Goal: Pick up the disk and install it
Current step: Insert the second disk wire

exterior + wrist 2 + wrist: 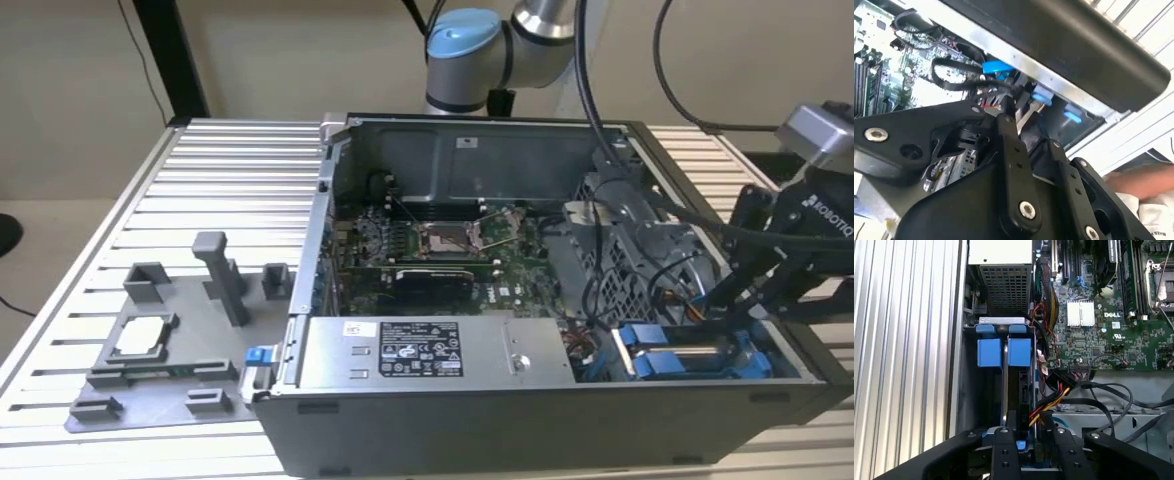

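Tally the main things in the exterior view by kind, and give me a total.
Open computer case: 1
Grey box with white label: 1
Grey fixture plate: 1
Disk with blue rails: 1
Gripper: 1
Total: 5

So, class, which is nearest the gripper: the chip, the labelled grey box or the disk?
The disk, blue-railed, right under the gripper; the chip and box lie toward the exterior view's left.
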`<state>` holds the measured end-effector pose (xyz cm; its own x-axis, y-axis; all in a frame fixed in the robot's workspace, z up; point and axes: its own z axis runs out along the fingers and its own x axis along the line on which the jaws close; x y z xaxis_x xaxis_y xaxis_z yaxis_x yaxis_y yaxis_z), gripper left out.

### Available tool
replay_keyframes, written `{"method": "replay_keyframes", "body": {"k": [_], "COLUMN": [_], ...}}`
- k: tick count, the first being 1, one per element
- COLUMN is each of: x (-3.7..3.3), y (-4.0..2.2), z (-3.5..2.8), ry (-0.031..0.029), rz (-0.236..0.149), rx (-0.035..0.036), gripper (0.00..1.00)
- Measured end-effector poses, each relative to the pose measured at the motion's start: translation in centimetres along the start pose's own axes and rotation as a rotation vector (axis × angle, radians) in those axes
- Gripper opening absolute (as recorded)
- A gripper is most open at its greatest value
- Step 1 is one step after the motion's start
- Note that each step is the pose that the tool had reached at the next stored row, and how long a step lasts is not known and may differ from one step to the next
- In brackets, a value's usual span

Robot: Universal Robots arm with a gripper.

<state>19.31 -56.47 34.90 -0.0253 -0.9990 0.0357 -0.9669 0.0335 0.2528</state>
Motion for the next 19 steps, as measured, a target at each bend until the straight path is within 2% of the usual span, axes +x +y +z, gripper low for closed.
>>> {"method": "replay_keyframes", "body": {"k": [4,5,19], "x": [0.07,0.07,0.07], "y": [0.46,0.50,0.49], "z": [-1.71,-1.88,-1.87], "ry": [-0.0002,0.0001,-0.0004], "rz": [0.000,0.000,-0.001], "rx": [0.0000,0.0002,0.0161], "gripper": [1.00,1.00,1.00]}}
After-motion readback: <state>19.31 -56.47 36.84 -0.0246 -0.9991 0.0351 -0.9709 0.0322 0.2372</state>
